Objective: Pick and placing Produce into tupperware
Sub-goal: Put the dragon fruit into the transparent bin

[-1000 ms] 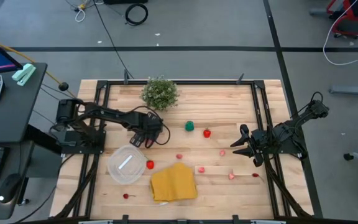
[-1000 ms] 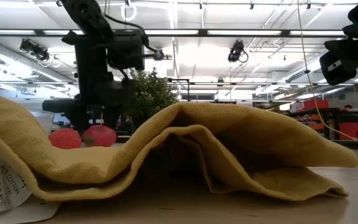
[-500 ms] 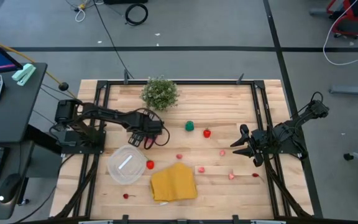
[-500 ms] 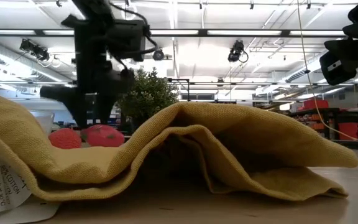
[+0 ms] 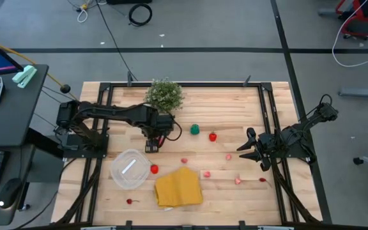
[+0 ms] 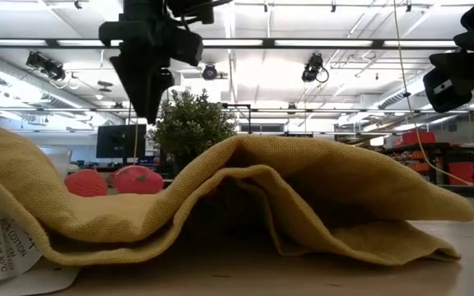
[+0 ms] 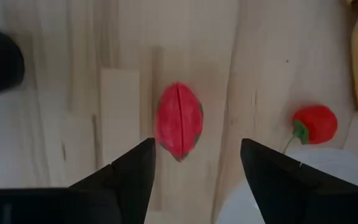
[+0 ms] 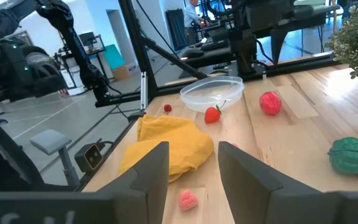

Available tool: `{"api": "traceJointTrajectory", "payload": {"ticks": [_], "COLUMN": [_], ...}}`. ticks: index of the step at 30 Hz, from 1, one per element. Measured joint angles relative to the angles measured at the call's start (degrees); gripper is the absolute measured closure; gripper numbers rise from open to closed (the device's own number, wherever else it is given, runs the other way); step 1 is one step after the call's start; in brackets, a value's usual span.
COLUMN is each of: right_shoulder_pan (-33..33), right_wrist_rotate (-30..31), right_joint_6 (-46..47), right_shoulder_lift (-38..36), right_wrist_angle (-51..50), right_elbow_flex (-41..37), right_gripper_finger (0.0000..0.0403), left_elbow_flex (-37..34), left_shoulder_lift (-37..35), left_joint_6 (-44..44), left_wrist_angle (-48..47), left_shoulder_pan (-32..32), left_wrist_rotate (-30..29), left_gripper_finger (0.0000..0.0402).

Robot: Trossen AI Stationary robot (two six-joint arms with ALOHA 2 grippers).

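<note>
Left claw [image 5: 152, 146] raised over the worktop [image 5: 222, 115], pointing down, fingers [image 7: 126, 171] spread wide w/ nothing between them. Directly below, seen in left wrist view: red oval produce piece [image 7: 179, 120] lying on bare wood, centred in the gap, untouched. Just beside it, red strawberry-like piece [image 7: 316, 123] w/ green stem, touching or nearly touching rim of the tupperware [image 7: 272, 202]; can't tell which.

In high view, tupperware [image 5: 131, 168] sits near-left on worktop, round, clear-whitish, w/ only a pale streak inside. Red piece [image 5: 154, 168] just right of its rim. Yellow cloth [image 5: 178, 186] right of that, near edge. Small red piece [image 5: 130, 201] near the front, left of cloth.

Rest of produce scattered mid-worktop to right: green piece [image 5: 195, 130], red one [image 5: 213, 136] just right of it, small red-pink one [image 5: 184, 160] just beyond cloth, pink ones [image 5: 229, 156] and [image 5: 206, 173], pinkish-red [image 5: 238, 181], thin red one [image 5: 262, 179] near right arm. All on wood, none in tupperware.

Potted plant [image 5: 165, 95] at far side, behind left arm.

Right claw [image 5: 249, 148] waits at right side of worktop, well apart from tupperware, fingers [image 8: 148, 171] open and empty.

Low view: cloth [image 6: 245, 197] fills foreground, two red pieces [image 6: 137, 178] and [image 6: 85, 182] behind its left fold, left claw [image 6: 149, 103] hanging above them.
</note>
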Motion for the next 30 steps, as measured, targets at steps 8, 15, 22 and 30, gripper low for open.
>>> {"api": "traceJointTrajectory", "payload": {"ticks": [8,15,22,30], "right_shoulder_pan": [0.00,0.00,0.00,0.00], "right_wrist_rotate": [0.00,-0.01,0.00,0.00], "right_joint_6": [0.00,0.00,0.00,0.00], "right_shoulder_lift": [0.00,-0.01,0.00,-0.01], "right_wrist_angle": [0.02,0.02,0.02,0.00], "right_elbow_flex": [0.00,0.02,0.00,0.01], "right_gripper_finger": [0.0257,0.0257,0.0257,0.0257], "left_elbow_flex": [-8.17,-11.50,-11.57,-11.59], "left_shoulder_lift": [0.03,0.04,0.07,0.74], "left_joint_6": [-0.13,-0.09,1.85,3.89], "left_wrist_angle": [6.86,8.98,9.99,11.39], "left_shoulder_pan": [-1.24,-0.44,-0.39,-0.46], "left_wrist_rotate": [-0.42,-5.66,-5.13,-5.06], "left_gripper_finger": [0.0130,0.0115,0.0115,0.0115]}}
